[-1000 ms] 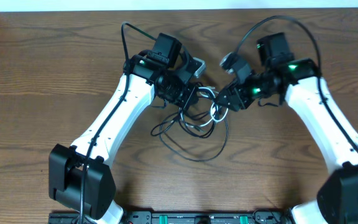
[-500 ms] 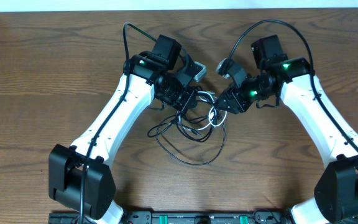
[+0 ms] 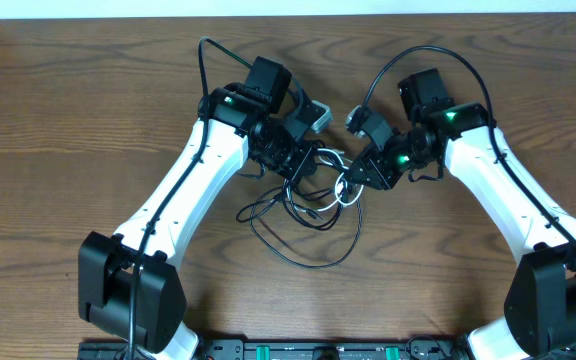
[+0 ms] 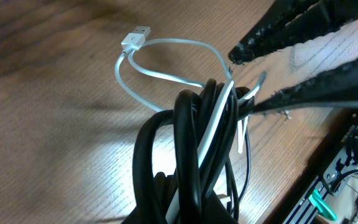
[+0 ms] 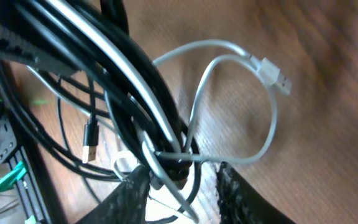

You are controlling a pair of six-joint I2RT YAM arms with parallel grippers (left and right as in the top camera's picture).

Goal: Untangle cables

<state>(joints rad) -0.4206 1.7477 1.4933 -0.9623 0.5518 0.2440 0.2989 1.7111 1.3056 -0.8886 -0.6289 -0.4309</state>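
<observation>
My left gripper (image 3: 306,163) is shut on a bundle of black cables (image 4: 188,143) with the white cable (image 4: 166,46) threaded through it, and holds the bundle up off the table. The white cable's USB plug (image 4: 137,33) hangs free. My right gripper (image 3: 354,180) is open, with its fingers (image 5: 132,196) on either side of the same bundle (image 5: 135,93) where the white cable (image 5: 263,134) loops out. A black plug (image 5: 90,140) dangles below. Loose black loops (image 3: 308,245) lie on the table under both grippers.
Wooden table (image 3: 68,120). The thicker black arm wires (image 3: 200,60) arch over the left wrist and the right wrist (image 3: 438,55). The arm bases and a rail with green connectors (image 3: 328,350) sit at the front edge.
My right gripper has moved left and closed in on the bundle held by my left gripper. The loose loops on the table have shifted slightly left. The left arm has barely moved.
</observation>
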